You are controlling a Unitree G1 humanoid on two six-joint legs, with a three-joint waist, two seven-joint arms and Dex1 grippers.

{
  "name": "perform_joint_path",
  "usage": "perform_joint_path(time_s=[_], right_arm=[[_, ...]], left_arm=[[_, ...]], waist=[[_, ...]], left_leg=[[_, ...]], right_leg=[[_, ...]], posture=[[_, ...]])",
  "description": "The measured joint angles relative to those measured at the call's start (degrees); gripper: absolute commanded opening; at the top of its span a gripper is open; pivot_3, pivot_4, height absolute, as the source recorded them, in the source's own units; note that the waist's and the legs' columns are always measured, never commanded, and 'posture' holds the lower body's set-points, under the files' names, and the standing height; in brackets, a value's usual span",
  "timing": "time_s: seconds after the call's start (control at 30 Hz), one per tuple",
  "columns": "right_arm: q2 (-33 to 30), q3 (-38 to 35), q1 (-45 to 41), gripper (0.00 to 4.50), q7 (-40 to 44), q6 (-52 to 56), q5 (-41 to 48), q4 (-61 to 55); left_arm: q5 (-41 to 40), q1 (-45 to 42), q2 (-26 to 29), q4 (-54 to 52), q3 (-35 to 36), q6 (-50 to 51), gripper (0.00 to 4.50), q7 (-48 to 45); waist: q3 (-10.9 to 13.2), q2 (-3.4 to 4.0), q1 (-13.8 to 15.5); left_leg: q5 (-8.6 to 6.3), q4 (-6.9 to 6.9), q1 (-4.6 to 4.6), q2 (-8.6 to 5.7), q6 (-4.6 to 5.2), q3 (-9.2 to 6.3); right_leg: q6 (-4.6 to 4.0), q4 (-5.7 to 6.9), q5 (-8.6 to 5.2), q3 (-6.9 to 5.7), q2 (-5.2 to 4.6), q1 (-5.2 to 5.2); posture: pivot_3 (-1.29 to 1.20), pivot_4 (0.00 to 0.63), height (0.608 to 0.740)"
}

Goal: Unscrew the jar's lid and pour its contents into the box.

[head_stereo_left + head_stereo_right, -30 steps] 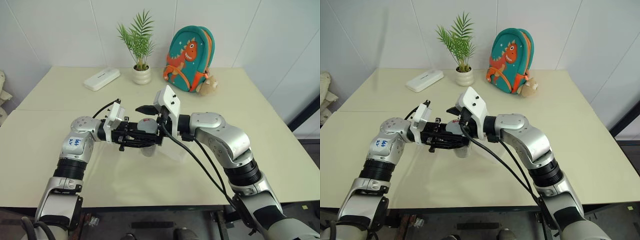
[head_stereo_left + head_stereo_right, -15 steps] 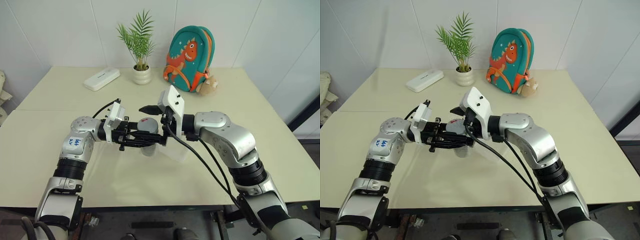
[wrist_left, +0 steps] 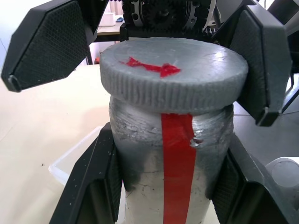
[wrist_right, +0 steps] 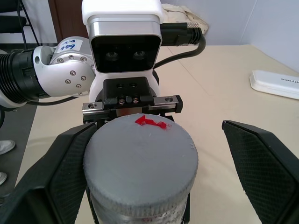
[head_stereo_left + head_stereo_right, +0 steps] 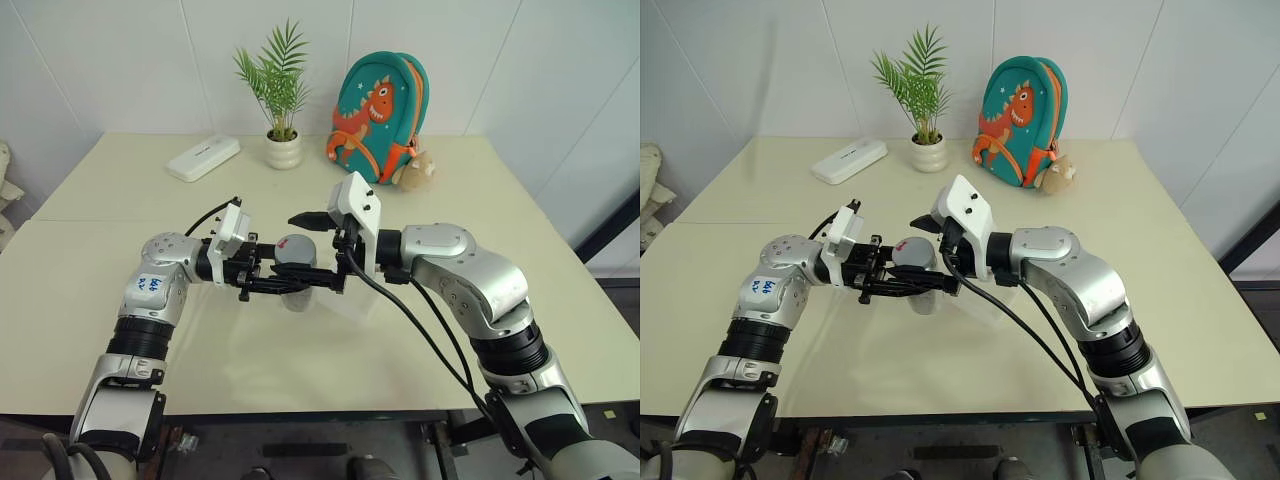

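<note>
my left pincer point(image 5: 300, 282) is clenched on the jar point(image 3: 173, 154), held above the surface point(image 5: 120, 200) over the box point(image 3: 74, 156). the lid point(image 3: 174, 70) is still on. my right pincer point(image 4: 154, 154) is released, fingers either side of the lid at 3 and 9 o'clock.

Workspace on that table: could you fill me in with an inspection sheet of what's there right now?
Surface: pale cream table, bare near the front edge.
Job's things: silvery-grey jar with red stripe, grey round lid on it; clear plastic box beneath.
Clutter: potted palm, white oblong device, teal dinosaur backpack.
Claws: left claw clamps the jar; right claw open around the lid.
Cables: black cables along the right arm.
Surroundings: white walls.
</note>
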Motion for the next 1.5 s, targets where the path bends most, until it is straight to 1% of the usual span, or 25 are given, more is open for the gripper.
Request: perform_joint_path(time_s=[0.77, 1.17, 1.5], right_arm=[[-4.3, -1.1, 2.1, 4.46, -0.1, 1.3, 2.0, -3.2], [-5.0, -1.5, 2.6, 4.46, -0.1, 2.3, 2.3, -3.8], [-7.0, -2.3, 3.3, 4.46, -0.1, 2.6, 3.1, -5.1]], left_arm=[[0.8, 0.0, 0.0, 0.3, -0.1, 0.0, 2.01, 0.0], [0.8, -0.1, -0.2, 0.5, -0.1, 0.0, 2.01, 0.0], [0.9, -0.1, -0.2, 0.5, -0.1, 0.0, 2.01, 0.0]], waist=[[0.0, 0.0, 0.0], [0.0, 0.0, 0.0], [0.0, 0.0, 0.0]], left_leg=[[0.0, 0.0, 0.0, 0.0, 0.0, 0.0], [0.0, 0.0, 0.0, 0.0, 0.0, 0.0], [0.0, 0.0, 0.0, 0.0, 0.0, 0.0]], right_leg=[[-0.01, -0.01, 0.0, 0.01, 0.0, 0.0], [-0.01, -0.01, 0.0, 0.01, 0.0, 0.0], [-0.01, -0.01, 0.0, 0.01, 0.0, 0.0]], posture=[[0.0, 0.15, 0.74], [0.0, 0.15, 0.74], [0.0, 0.15, 0.74]])
